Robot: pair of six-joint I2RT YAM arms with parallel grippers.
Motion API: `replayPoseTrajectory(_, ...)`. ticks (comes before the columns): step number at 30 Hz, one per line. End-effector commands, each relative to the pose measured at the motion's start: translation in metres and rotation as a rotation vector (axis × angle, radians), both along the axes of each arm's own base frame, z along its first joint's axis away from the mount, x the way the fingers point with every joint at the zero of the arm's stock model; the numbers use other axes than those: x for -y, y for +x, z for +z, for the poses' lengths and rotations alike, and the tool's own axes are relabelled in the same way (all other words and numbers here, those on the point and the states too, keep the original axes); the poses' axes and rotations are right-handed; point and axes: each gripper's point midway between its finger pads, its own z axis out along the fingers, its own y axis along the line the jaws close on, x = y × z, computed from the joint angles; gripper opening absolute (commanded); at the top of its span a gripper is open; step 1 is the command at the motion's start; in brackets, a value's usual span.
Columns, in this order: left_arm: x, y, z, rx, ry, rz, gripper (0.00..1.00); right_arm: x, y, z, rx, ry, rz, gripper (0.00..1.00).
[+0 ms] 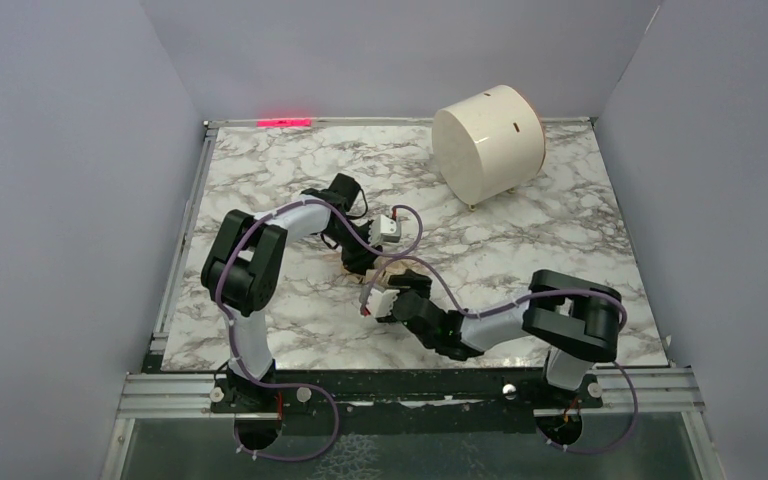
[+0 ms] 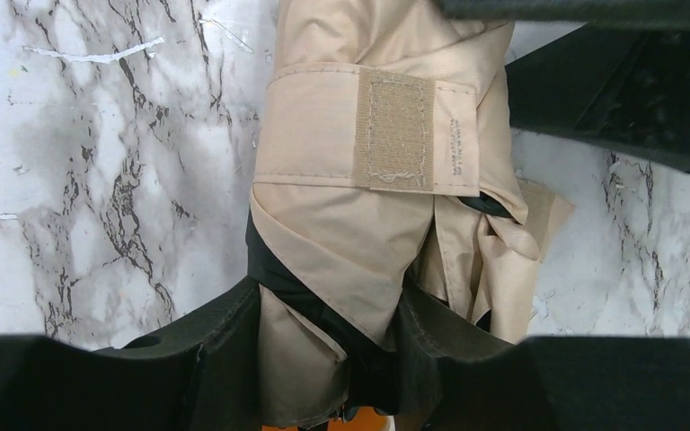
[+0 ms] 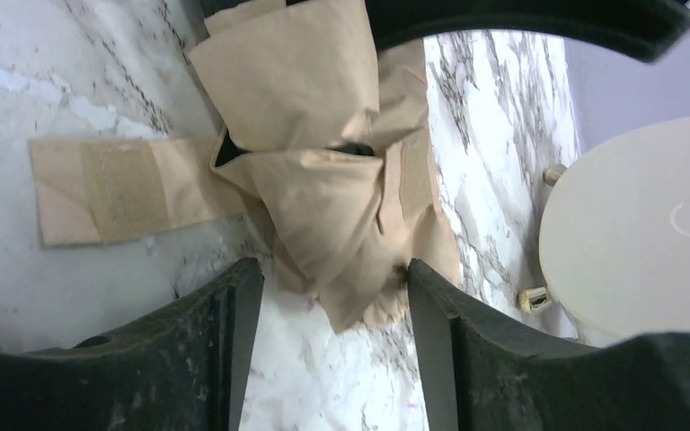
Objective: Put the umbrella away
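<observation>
Finds umbrella [image 2: 350,224] folded on marble table [image 1: 520,240], between both arms. Notes left gripper [image 2: 328,314] clenched on its fabric bundle, right gripper [image 3: 332,278] released astride loose folds, strap [image 3: 117,189] flat alongside.

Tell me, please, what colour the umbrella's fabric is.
The umbrella is beige-tan; the left wrist view shows it best.

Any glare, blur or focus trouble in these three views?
Top external: even light, with a red glow on the table's back edge. Left wrist: umbrella and its hook-and-loop patch sharp, near fingers dark and soft. Right wrist: white drum bright, little surface detail.
</observation>
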Motion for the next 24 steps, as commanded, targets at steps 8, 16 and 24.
replayPoseTrajectory(8, -0.029, 0.018, -0.021, 0.103, 0.159, 0.101, 0.00, 0.032, -0.031, 0.044, -0.190, 0.387, -0.119, 0.71)
replayPoseTrajectory(16, -0.033, 0.027, -0.015, 0.140, 0.163, 0.246, 0.00, 0.048, -0.055, 0.071, -0.451, 0.855, -0.334, 0.69)
replayPoseTrajectory(24, -0.034, 0.019, -0.024, 0.134, 0.208, 0.372, 0.00, 0.048, -0.065, 0.055, -0.664, 1.084, -0.586, 0.69)
